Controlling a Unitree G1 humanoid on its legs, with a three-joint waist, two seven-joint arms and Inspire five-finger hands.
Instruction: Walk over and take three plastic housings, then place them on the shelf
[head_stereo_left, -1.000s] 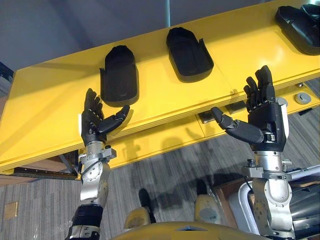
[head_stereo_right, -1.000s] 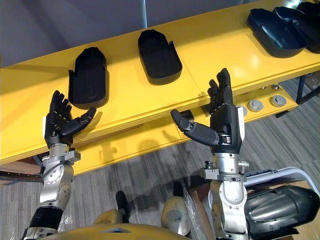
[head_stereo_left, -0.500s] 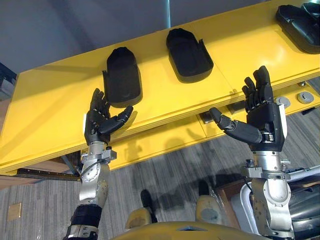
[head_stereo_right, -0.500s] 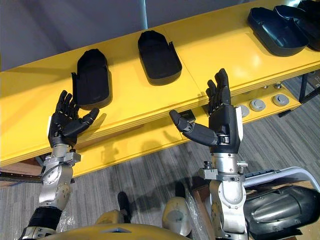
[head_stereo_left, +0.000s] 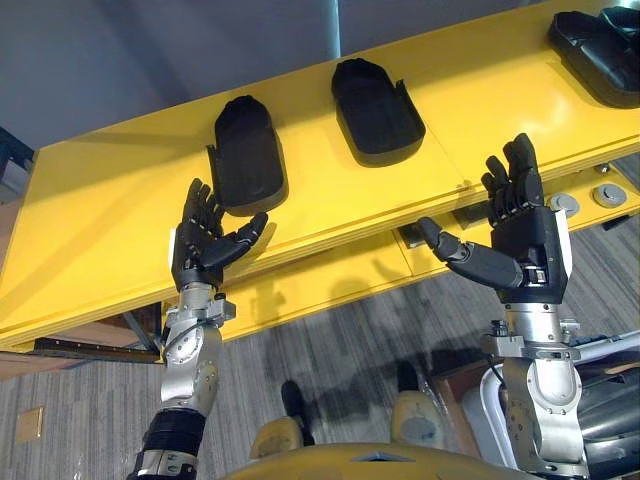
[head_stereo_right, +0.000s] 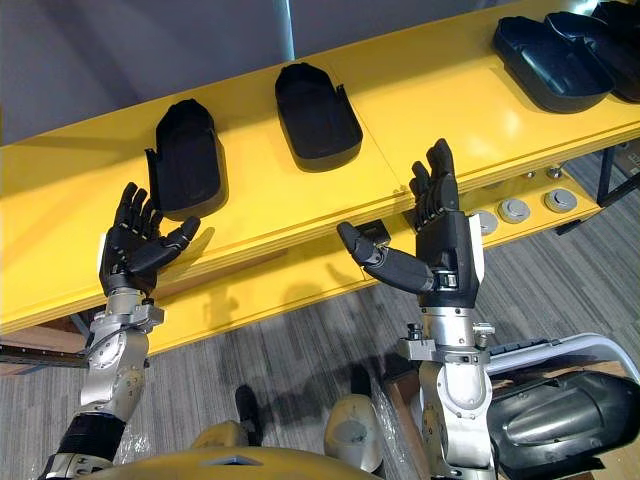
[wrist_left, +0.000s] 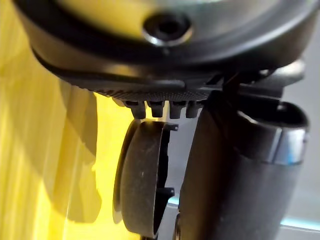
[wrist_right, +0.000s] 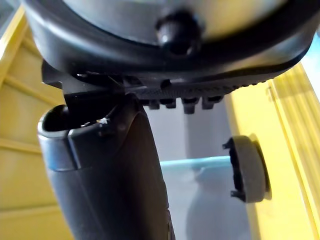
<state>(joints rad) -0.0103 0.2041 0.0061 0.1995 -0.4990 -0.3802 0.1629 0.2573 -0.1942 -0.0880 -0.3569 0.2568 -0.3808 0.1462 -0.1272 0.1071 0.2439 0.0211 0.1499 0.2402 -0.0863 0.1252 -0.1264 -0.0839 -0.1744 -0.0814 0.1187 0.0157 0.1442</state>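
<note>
While left hand (head_stereo_left: 205, 245), right hand (head_stereo_left: 520, 240) hang released | left housing (head_stereo_left: 247, 155), middle housing (head_stereo_left: 375, 95) on yellow shelf (head_stereo_left: 100, 200)

At least five black plastic housings lie hollow side up on the yellow worktop (head_stereo_left: 110, 210). Each is a long, shallow shell with a raised rim and rounded ends. The left housing (head_stereo_left: 247, 155) and the middle housing (head_stereo_left: 377, 98) lie well apart, their narrower ends pointing away from the robot. Far to the right a third housing (head_stereo_right: 548, 62) lies aslant. A fourth housing (head_stereo_right: 618, 18) sits right against it, cut off at the view's edge.
</note>
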